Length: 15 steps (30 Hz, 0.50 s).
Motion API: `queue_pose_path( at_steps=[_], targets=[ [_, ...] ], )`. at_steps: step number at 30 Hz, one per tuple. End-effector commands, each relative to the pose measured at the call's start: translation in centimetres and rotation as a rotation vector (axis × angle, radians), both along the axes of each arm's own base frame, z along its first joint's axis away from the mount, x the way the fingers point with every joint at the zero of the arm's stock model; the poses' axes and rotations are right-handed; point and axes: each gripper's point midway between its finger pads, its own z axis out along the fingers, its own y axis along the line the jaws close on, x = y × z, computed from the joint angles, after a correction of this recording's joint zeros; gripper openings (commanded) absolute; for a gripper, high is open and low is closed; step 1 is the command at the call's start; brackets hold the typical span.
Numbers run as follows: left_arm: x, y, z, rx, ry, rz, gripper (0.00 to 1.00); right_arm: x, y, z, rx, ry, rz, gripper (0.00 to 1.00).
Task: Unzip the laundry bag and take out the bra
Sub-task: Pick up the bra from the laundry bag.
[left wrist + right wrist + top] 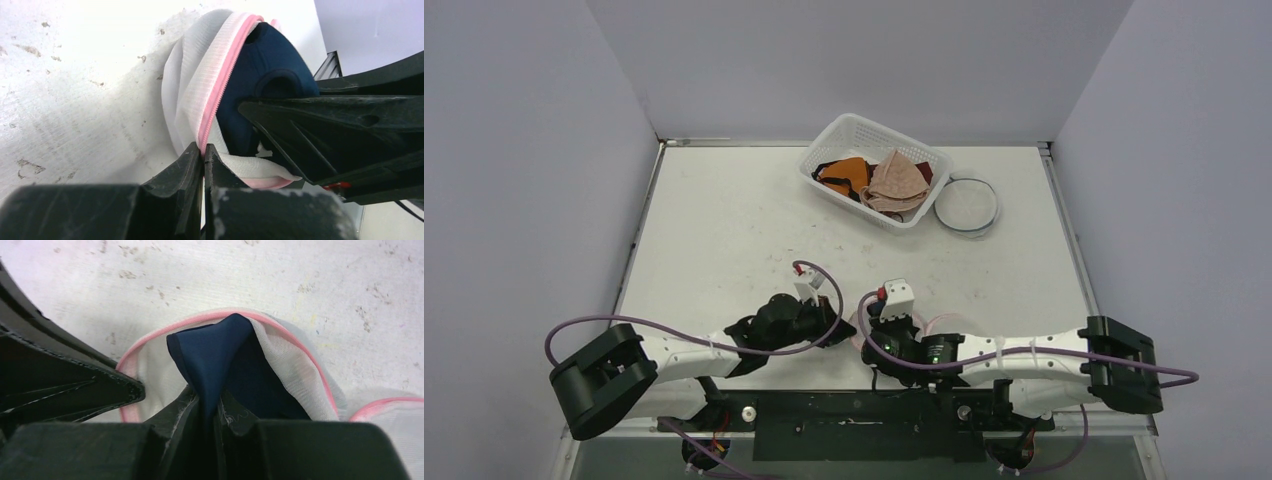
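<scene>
The white mesh laundry bag (187, 90) with a pink zipper lies on the table near the arms' bases, its mouth gaping. Inside it shows the navy blue bra (212, 352), also seen as a dark cup (265, 65) in the left wrist view. My left gripper (203, 150) is shut on the bag's pink zipper edge. My right gripper (207, 400) is shut on a fold of the navy bra at the bag's opening. In the top view both grippers (856, 322) meet over the bag (934, 322), which is mostly hidden beneath them.
A white plastic basket (834, 140) with orange, beige and dark garments stands at the back of the table. Beside it on the right lies a round mesh laundry bag (967, 204). Grey walls close in the table on three sides.
</scene>
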Motion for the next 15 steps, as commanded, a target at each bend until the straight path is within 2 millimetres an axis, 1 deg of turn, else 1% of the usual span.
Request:
queue_pose_path(
  at_steps=[1, 5, 10, 15],
  targets=[
    [0.7, -0.1, 2.4, -0.043, -0.050, 0.023, 0.00, -0.3, 0.5, 3.4, 0.077, -0.026, 0.068, 0.05],
    [1.0, 0.1, 3.3, -0.050, -0.070, 0.043, 0.00, -0.9, 0.2, 5.2, 0.160, -0.046, 0.122, 0.05],
    [1.6, 0.3, 3.7, -0.041, -0.077, 0.065, 0.00, -2.1, 1.0, 7.7, 0.276, -0.066, 0.270, 0.05],
    [2.2, 0.2, 4.2, -0.040, -0.078, 0.086, 0.00, -3.3, 1.9, 9.1, 0.313, -0.061, 0.397, 0.05]
  ],
)
